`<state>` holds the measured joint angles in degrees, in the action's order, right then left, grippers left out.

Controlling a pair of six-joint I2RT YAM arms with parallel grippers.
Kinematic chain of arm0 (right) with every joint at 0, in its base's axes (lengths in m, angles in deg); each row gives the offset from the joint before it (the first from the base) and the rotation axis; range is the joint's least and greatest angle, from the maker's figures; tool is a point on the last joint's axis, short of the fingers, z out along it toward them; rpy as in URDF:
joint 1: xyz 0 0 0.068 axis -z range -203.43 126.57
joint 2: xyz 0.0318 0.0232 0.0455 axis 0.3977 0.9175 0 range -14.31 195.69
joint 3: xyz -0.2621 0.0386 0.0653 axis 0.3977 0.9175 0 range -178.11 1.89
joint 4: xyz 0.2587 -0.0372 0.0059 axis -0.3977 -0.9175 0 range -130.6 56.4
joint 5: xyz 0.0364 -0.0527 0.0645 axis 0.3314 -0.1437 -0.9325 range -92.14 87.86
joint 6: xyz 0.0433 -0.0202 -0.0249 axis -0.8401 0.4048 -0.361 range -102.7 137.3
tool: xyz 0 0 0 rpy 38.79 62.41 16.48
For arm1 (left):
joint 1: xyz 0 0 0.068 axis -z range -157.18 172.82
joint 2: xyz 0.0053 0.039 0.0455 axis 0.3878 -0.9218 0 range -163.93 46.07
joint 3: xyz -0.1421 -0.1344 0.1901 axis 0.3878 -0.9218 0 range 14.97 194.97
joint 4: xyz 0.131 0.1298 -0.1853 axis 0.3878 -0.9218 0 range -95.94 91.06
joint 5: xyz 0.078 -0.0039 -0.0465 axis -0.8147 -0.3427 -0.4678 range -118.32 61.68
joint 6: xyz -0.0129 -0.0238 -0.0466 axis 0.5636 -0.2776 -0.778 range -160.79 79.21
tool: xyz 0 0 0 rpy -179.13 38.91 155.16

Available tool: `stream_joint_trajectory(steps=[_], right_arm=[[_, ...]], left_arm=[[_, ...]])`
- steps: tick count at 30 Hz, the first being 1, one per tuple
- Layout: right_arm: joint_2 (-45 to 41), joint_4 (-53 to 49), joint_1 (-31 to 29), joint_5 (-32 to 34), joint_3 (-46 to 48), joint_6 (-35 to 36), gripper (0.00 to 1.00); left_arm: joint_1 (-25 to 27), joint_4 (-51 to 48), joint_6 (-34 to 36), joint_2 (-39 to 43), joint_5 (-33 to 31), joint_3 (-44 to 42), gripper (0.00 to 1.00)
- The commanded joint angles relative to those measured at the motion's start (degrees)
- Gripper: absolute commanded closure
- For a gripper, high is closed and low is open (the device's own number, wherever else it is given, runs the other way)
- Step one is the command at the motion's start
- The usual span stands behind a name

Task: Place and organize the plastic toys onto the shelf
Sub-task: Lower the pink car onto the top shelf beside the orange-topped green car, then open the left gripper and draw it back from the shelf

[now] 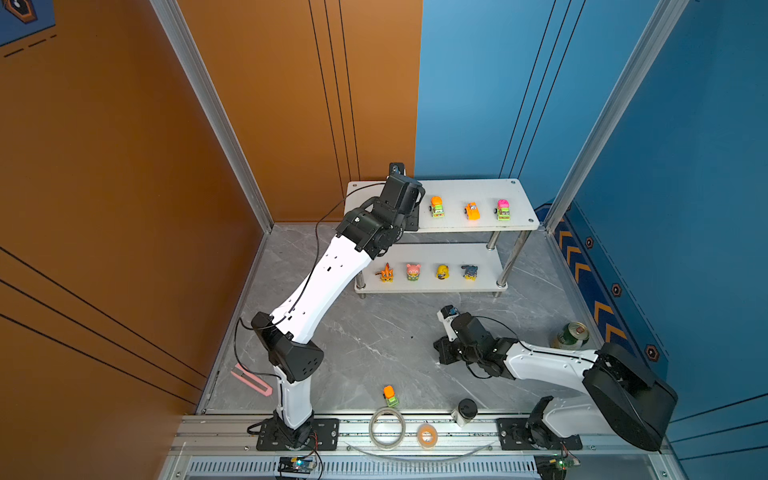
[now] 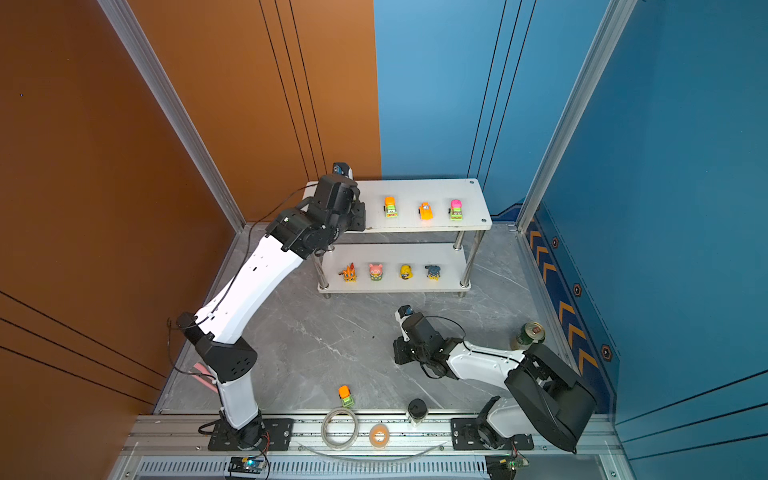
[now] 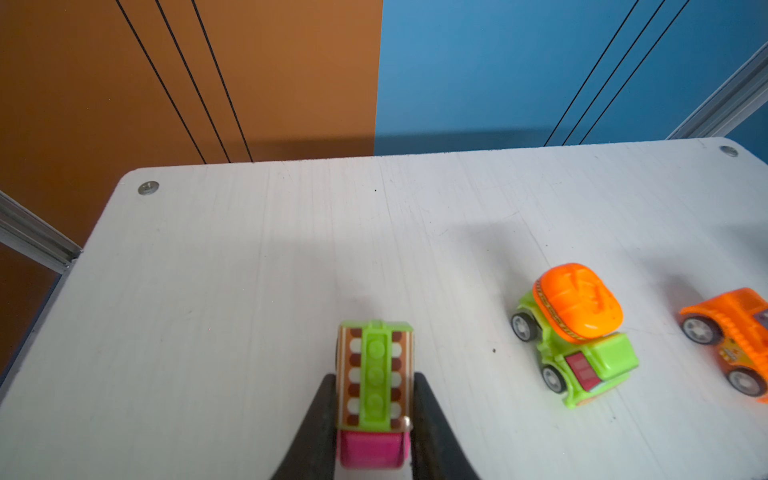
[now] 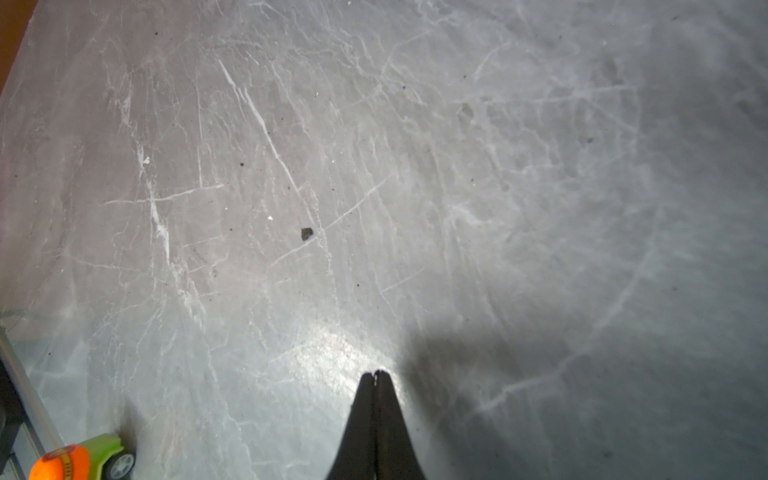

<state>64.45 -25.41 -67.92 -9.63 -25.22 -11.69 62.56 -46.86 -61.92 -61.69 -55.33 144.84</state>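
The left gripper (image 3: 373, 399) clamps a pink-and-green car (image 3: 375, 353) at the 9 o'clock end of the shelf (image 1: 478, 189) top board, its arm stretched toward 1 o'clock. The right gripper (image 4: 376, 374), pressed shut and empty, hangs low over the table (image 1: 374, 332), its forearm trailing toward 4 o'clock. An orange-and-green car (image 1: 390, 395) lies at 6 o'clock.

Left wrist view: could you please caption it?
Left gripper holds a pink and green toy car over the shelf's top board.
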Motion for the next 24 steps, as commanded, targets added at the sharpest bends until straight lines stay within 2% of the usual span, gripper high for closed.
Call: stream_joint_trajectory(steps=[1,7,17,24], right_arm=[[0.38,0.43,-0.25,-0.07,1.00,-0.10,1.00],[0.24,0.20,-0.07,0.04,0.99,0.24,1.00],[-0.05,-0.10,0.01,0.25,1.29,0.25,1.00],[-1.74,-1.65,-0.09,0.62,1.14,0.16,1.00]], left_arm=[[-0.24,-1.19,-1.28,-1.30,-0.98,1.54,0.78],[-0.25,-1.10,-1.29,-1.31,-1.95,1.27,0.69],[0.67,-1.06,-1.23,-0.72,-2.43,3.99,0.43],[4.62,-0.97,2.39,3.17,-6.11,7.65,0.43]])
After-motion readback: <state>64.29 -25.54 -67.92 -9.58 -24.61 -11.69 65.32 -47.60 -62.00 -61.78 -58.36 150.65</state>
